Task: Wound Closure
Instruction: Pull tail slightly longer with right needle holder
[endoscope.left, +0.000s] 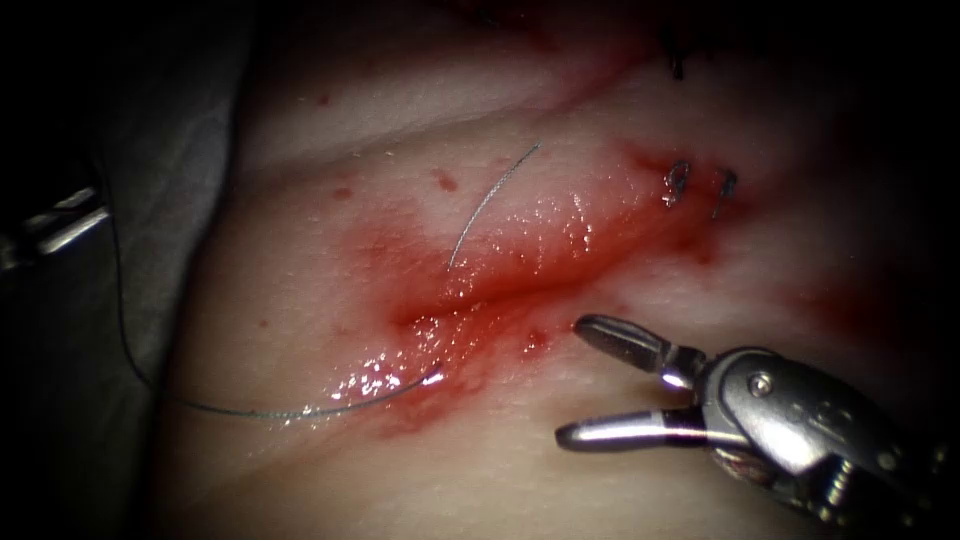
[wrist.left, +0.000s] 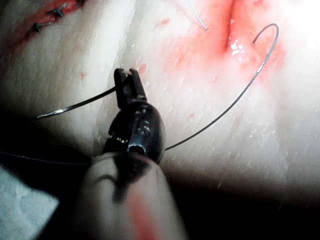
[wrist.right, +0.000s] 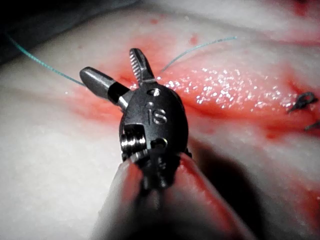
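Observation:
The tissue (endoscope.left: 330, 300) has a red, wet cut (endoscope.left: 500, 290) running from lower left to upper right. My right tool (endoscope.left: 578, 382) hovers just right of the cut with its jaws open and holds nothing; it is also seen from close (wrist.right: 111, 65). My left tool (endoscope.left: 95, 212) sits off the tissue's left edge, and its jaws (wrist.left: 127, 82) are shut on a thin grey curved piece that looks like the needle (wrist.left: 75, 106), clear of the tissue. Thread (endoscope.left: 300, 410) runs from there into the cut's lower end. A free thread tail (endoscope.left: 490, 200) rises left of the cut.
Dark finished stitches (endoscope.left: 680, 182) cross the cut further up at the right, with another (endoscope.left: 678, 66) beyond. Red fluid (endoscope.left: 440, 340) pools along the cut. Grey cloth (endoscope.left: 170, 150) lies beside the tissue's left edge.

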